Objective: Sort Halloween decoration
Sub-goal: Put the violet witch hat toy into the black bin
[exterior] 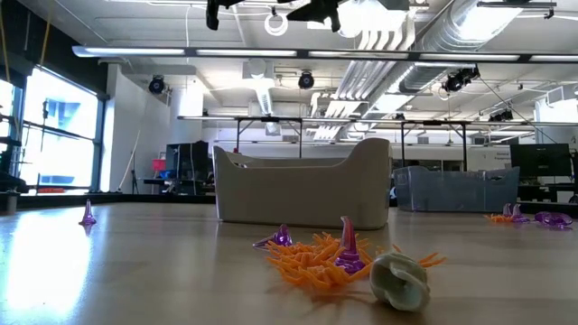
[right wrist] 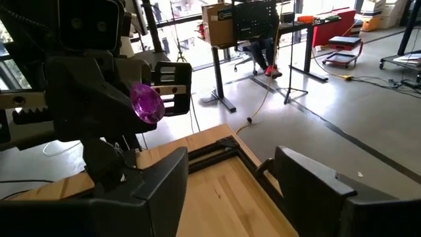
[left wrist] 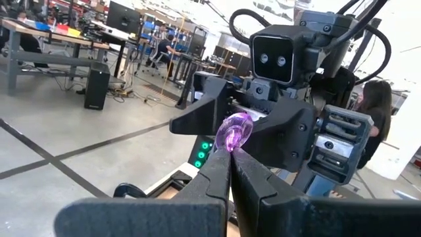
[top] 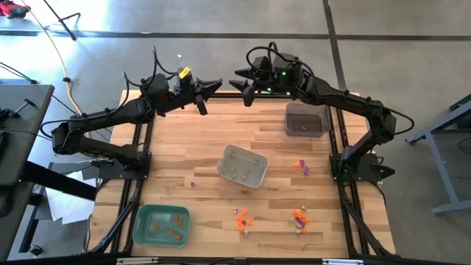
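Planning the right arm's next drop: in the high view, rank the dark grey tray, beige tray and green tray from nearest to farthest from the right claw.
1. Dark grey tray, just right of the right claw, far side.
2. Beige tray, table centre.
3. Green tray, near-left corner.

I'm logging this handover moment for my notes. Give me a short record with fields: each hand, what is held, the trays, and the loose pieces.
left hand: raised at the table's far edge, shut on the purple trinket
right hand: facing it, open, holding nothing
grey tray: mid-table, pale pieces inside
green tray: near left corner, orange pieces inside
dark tray: far right, purple pieces inside
loose trinkets: orange and purple clusters on the near right of the table
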`<state>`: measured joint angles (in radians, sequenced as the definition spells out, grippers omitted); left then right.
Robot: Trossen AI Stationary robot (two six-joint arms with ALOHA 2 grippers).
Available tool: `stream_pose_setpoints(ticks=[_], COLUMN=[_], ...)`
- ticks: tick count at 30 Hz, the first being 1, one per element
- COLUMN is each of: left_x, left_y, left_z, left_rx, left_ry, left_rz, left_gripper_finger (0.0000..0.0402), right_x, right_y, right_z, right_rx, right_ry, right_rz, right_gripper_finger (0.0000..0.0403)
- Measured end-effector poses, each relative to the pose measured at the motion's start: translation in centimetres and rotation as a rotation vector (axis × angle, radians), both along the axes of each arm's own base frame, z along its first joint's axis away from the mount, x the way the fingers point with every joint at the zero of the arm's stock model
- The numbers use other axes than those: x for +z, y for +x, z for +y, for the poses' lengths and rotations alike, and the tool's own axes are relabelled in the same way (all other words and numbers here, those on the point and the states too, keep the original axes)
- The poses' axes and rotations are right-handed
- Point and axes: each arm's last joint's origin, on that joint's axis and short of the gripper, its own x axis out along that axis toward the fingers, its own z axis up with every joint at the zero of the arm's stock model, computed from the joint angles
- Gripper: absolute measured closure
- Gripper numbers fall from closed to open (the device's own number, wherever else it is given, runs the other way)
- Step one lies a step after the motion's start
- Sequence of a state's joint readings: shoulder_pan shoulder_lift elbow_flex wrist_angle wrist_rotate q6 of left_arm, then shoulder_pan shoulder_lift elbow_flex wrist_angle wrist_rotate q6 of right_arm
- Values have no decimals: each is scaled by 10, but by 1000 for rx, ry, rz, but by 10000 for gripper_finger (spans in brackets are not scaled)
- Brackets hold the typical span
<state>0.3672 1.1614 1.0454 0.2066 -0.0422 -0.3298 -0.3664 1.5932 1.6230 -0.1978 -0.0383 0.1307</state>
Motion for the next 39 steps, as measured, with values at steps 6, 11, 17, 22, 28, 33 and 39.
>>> stream_pose_setpoints(ticks=[6,11,17,22,28,33,39], left_x=[0,0,0,0,0,0,0], left_y=[0,0,0,1,2,3,5], left_z=[0,0,0,-2,-6,-9,-13], left_rx=[11,11,10,0,-14,-27,-42], left_ry=[0,0,-6,-6,-7,-8,-9], left_rz=[0,0,-2,-3,-4,-4,-4], left_gripper_finger=[401,401,401,401,401,401,401], right_x=[4,9,8,5,7,7,4], right_y=[1,2,4,8,10,12,17], right_z=[2,4,4,3,4,7,10], right_rx=[62,148,166,175,190,201,219], right_ry=[42,79,105,106,93,90,93], right_rz=[-57,-119,-128,-128,-156,-164,-160], right_gripper_finger=[176,176,176,176,176,176,176])
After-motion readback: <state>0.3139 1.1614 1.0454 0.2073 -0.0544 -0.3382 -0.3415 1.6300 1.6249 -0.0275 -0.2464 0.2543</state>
